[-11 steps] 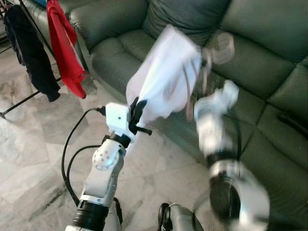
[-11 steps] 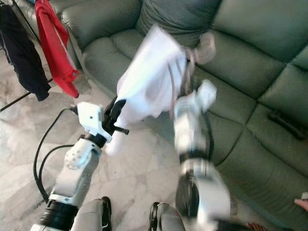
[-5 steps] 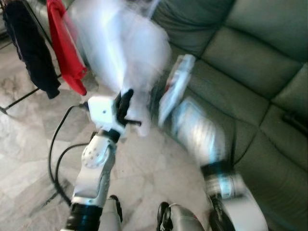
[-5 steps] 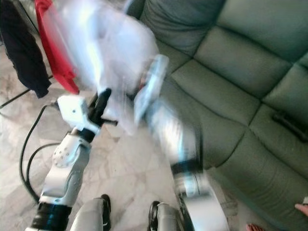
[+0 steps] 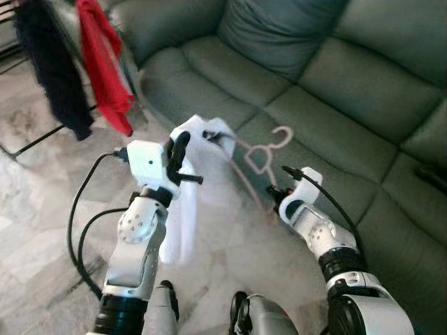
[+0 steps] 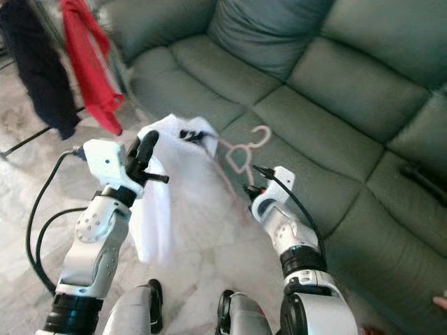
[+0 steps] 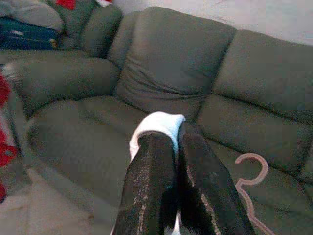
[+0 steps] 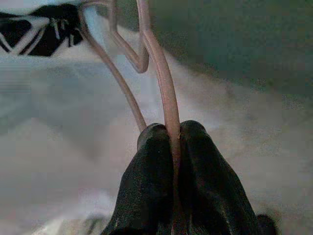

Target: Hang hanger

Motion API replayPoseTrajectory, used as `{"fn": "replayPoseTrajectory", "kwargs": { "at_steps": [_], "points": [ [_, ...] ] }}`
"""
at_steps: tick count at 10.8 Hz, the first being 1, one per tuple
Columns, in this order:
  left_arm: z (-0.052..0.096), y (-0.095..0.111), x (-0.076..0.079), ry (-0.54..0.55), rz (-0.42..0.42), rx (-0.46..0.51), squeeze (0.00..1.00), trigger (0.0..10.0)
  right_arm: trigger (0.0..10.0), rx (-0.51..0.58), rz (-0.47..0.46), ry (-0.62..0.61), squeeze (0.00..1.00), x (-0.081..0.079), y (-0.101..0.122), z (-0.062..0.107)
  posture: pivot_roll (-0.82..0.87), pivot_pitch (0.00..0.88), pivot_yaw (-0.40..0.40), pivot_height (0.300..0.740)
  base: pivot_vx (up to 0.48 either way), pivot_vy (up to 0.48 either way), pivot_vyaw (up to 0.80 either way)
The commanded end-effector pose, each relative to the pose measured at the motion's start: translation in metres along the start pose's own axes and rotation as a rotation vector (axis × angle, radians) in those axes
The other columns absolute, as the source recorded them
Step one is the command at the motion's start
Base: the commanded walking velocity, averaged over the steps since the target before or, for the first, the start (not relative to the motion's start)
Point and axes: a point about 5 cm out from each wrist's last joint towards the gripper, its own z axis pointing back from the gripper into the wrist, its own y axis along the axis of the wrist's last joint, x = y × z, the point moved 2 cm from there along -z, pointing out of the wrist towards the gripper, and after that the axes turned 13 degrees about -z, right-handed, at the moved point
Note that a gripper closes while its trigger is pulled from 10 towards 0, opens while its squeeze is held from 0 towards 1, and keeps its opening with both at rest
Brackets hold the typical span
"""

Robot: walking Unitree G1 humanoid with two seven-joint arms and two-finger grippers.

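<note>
A pale pink hanger (image 5: 265, 152) hangs in front of the sofa, its hook (image 7: 253, 169) pointing up toward the seat cushions. My right gripper (image 8: 169, 134) is shut on the hanger's right shoulder wire, low and right of centre (image 5: 274, 196). A white garment (image 5: 184, 209) droops from the hanger's left end toward the floor, blurred by motion. My left gripper (image 5: 179, 149) is shut on the garment's top edge (image 7: 157, 125), left of the hanger.
A dark green sofa (image 5: 328, 84) fills the background. At the far left a drying rack holds a red garment (image 5: 105, 63) and a black garment (image 5: 52, 70). A black cable (image 5: 77, 223) loops beside my left arm over the marble floor (image 5: 35, 230).
My right arm has come down from a raised, swinging position. The white garment, earlier bunched up high, now hangs low between the grippers, and the hanger is in plain sight.
</note>
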Motion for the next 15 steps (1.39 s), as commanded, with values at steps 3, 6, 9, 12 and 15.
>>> {"fn": "replayPoseTrajectory", "kwargs": {
  "at_steps": [3,6,9,12,15],
  "points": [
    [-0.003,0.031,0.012,-0.094,0.052,0.125,0.00,10.0,10.0,0.120,-0.092,-0.003,0.00,-0.007,0.025,-0.003,0.07,0.208,-0.080,0.740,0.000,0.000,0.00],
    [0.027,0.014,0.065,-0.505,0.184,0.001,0.00,10.0,10.0,0.323,-0.302,0.350,0.00,-0.063,0.085,0.005,0.07,0.219,-0.077,0.740,0.000,0.000,0.00],
    [0.043,-0.022,0.065,-0.593,-0.032,-0.103,0.00,10.0,10.0,0.195,-0.212,0.868,0.00,-0.135,0.082,0.042,0.07,0.222,-0.086,0.740,0.000,0.000,0.00],
    [0.038,-0.039,0.046,-0.499,-0.265,-0.163,0.00,10.0,10.0,-0.037,0.037,1.176,0.00,-0.161,0.043,0.089,0.06,0.222,-0.085,0.740,0.000,0.000,0.00],
    [0.022,-0.042,-0.007,-0.296,-0.487,-0.179,0.00,10.0,10.0,-0.274,0.496,0.896,0.00,-0.061,0.011,0.090,0.06,0.222,-0.096,0.740,0.000,0.000,0.00]
  ]
}}
